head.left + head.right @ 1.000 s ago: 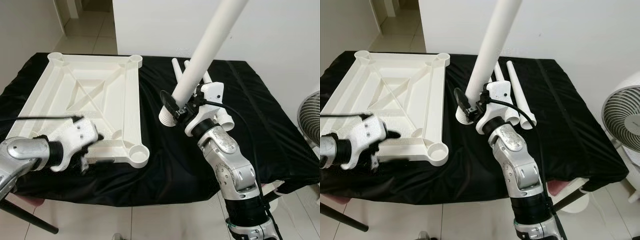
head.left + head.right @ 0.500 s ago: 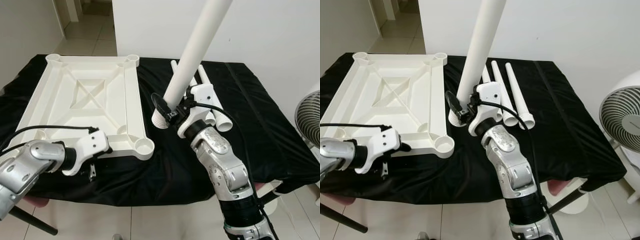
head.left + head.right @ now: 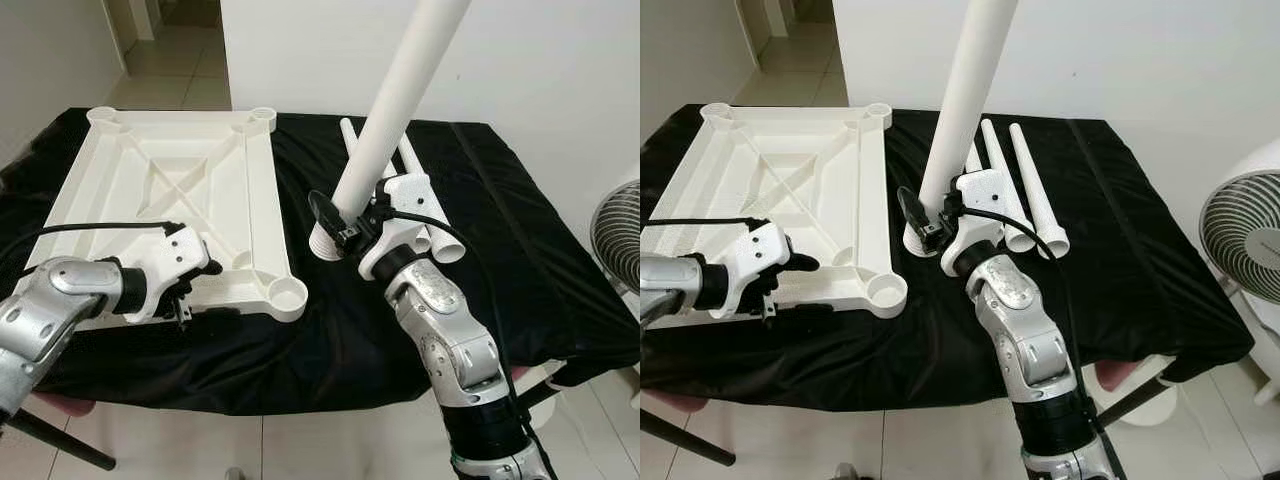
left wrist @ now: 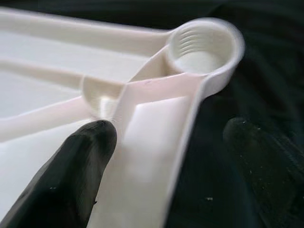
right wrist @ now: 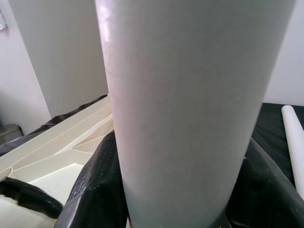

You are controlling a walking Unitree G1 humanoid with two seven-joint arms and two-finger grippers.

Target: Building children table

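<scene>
1. Right gripper (image 3: 340, 226): fingers clamp a white table leg (image 3: 395, 95), held near-upright.
2. Left gripper (image 4: 171, 152): fingers spread, straddling the near edge of the upturned tabletop (image 3: 170, 190); threaded corner socket (image 4: 204, 47) lies just past the fingertips.

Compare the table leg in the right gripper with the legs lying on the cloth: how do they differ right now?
The held table leg stands nearly upright, tilted slightly; the spare legs lie flat on the black cloth. The held leg is clamped near its lower end by the right gripper; nothing grips the spare legs. The held leg is alone; the spare legs lie side by side. All are white round tubes.
</scene>
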